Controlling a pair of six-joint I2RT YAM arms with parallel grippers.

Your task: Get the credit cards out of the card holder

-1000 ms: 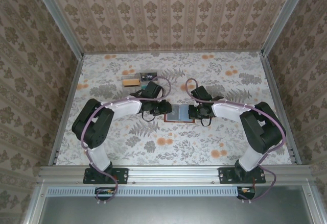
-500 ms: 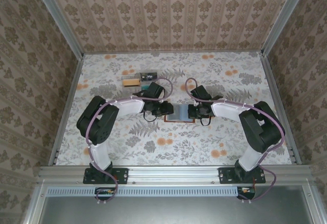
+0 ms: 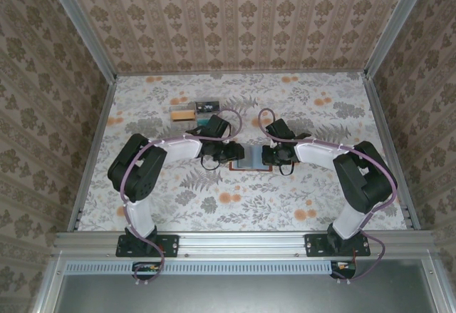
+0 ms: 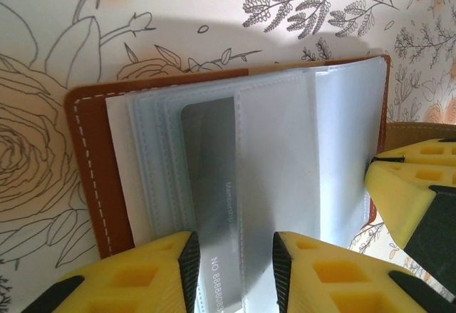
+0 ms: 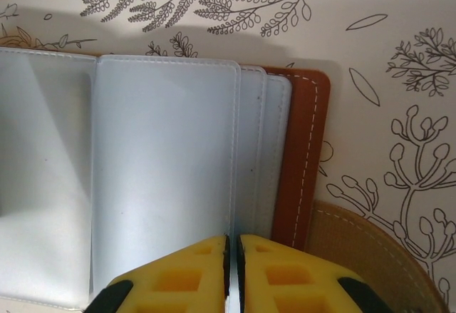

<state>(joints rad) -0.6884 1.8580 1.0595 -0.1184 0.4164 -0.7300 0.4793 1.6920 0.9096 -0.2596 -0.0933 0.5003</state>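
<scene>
**Two grippers meet over an open card holder**

Toward the back left of the floral table (image 3: 320, 113), a gold-tan credit card (image 3: 183, 115) lies flat, well apart from both arms. The left gripper (image 4: 234, 242) has its yellow fingers spread, straddling the near end of a grey card (image 4: 210, 177) tucked in a clear sleeve. The reddish-brown card holder (image 3: 251, 157) lies open and flat between the two tools, its plastic sleeves (image 5: 164, 170) fanned across the leather. At its right edge the right gripper (image 5: 231, 240) has its fingers pressed together over the sleeves; whether they pinch one cannot be told. A tan clasp tab (image 5: 356, 245) juts out just beside them.
</scene>
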